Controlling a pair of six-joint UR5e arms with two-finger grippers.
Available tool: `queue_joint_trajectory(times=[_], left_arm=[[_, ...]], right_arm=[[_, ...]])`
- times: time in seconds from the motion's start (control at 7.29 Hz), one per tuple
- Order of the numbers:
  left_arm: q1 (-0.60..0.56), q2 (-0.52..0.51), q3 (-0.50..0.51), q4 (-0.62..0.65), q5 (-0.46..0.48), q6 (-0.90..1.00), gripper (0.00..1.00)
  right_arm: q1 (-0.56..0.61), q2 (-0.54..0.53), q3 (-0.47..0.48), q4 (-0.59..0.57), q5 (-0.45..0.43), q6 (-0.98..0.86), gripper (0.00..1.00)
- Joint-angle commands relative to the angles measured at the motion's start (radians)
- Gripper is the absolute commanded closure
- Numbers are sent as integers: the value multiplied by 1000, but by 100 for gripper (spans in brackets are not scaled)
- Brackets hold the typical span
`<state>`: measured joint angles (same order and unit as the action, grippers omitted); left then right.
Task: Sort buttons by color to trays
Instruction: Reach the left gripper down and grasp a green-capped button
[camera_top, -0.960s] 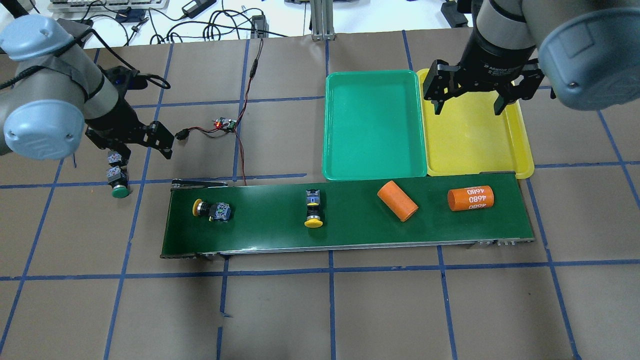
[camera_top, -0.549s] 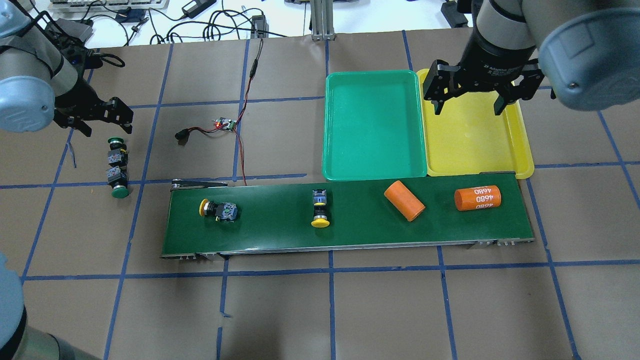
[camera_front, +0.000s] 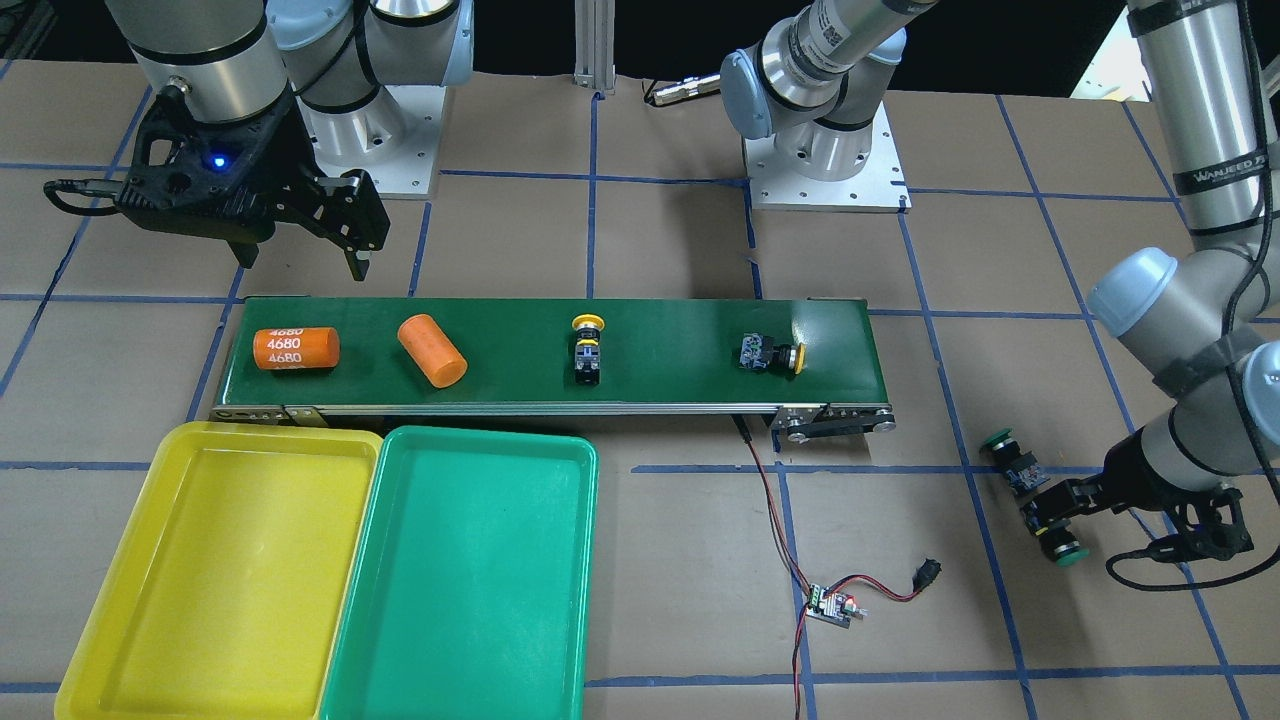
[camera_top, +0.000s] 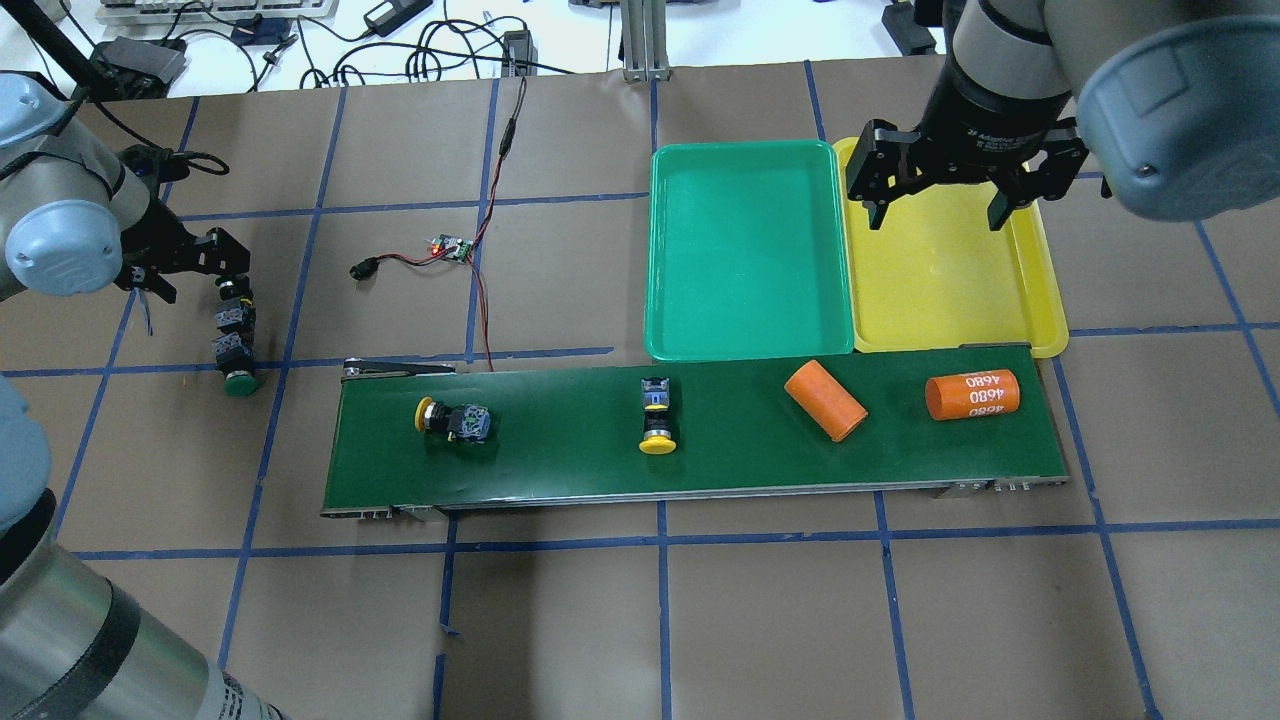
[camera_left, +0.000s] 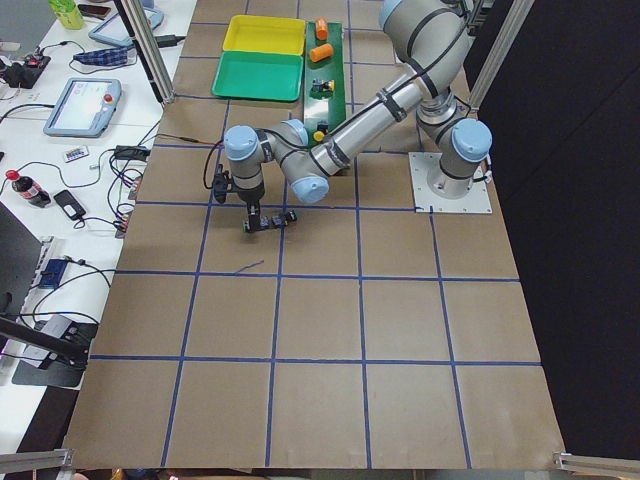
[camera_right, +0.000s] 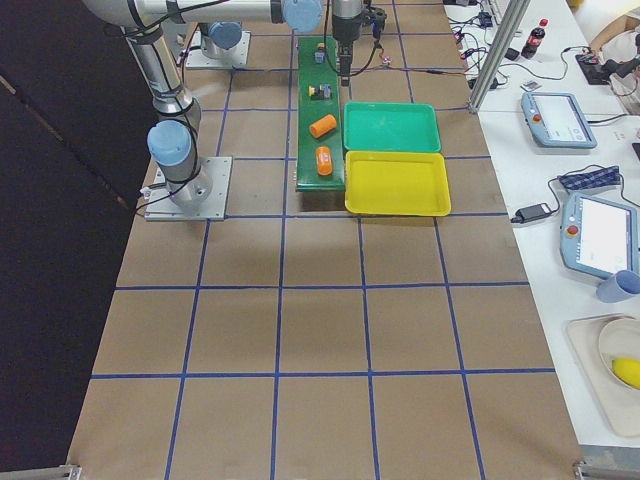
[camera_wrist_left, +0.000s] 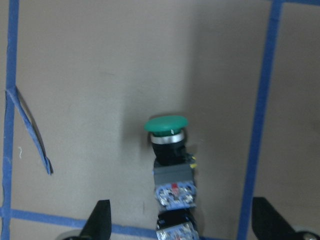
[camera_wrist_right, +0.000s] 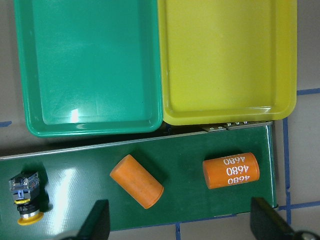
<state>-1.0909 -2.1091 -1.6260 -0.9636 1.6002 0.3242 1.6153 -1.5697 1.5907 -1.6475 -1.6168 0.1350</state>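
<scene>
Over at 9 o'clock in the overhead view, off the end of the conveyor belt (camera_top: 560, 460), the two green buttons (camera_top: 235, 340) lie on the bare desk (camera_top: 700, 620). They're end to end in a line running 12 to 6, contact blocks meeting in the middle and caps pointing outward. The left gripper (camera_top: 190, 268) sits low over the 12 o'clock end of that pair. Its wrist view shows the fingers (camera_wrist_left: 101, 222) spread wide, one on each side of the line, with that end's button body between them. Whether anything's touching yet is hard to say.

Both yellow buttons are on the belt. One (camera_top: 452, 420) is near the 9 o'clock end, lying on its side with the cap facing 9. The other (camera_top: 655, 415) is around mid-belt with the cap pointing at 6. Further toward 3 o'clock are two orange cylinders, a plain one (camera_top: 825, 400) lying at an angle and one printed "4680" (camera_top: 972, 395).

At 12 o'clock from the belt the green tray (camera_top: 745, 260) and yellow tray (camera_top: 950, 290) sit side by side, edges touching, with no buttons in either. The right gripper (camera_top: 937, 215) hangs high above the belt, jaws wide apart, holding nothing.

A small circuit board (camera_top: 452, 248) with red wires lies on the desk between the green buttons and the trays.
</scene>
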Motion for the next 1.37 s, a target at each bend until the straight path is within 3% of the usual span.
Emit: queue_joint_trajectory(times=[0.0, 0.27, 0.41, 0.82, 0.96, 1.23], left_arm=[[2, -40, 8, 20, -2, -22, 18], [2, -57, 15, 40, -55, -120, 81], [2, -57, 17, 42, -62, -116, 99], [-30, 29, 56, -9, -66, -109, 100], [-62, 79, 75, -97, -115, -109, 100], [-188, 222, 8, -292, -124, -108, 100]], right_arm=[[0, 0, 0, 0, 0, 0, 0], [0, 0, 0, 2, 0, 0, 0], [0, -1, 0, 2, 0, 0, 0], [0, -1, 14, -3, 0, 0, 0], [-2, -1, 15, -3, 0, 0, 0], [-2, -1, 15, -3, 0, 0, 0]])
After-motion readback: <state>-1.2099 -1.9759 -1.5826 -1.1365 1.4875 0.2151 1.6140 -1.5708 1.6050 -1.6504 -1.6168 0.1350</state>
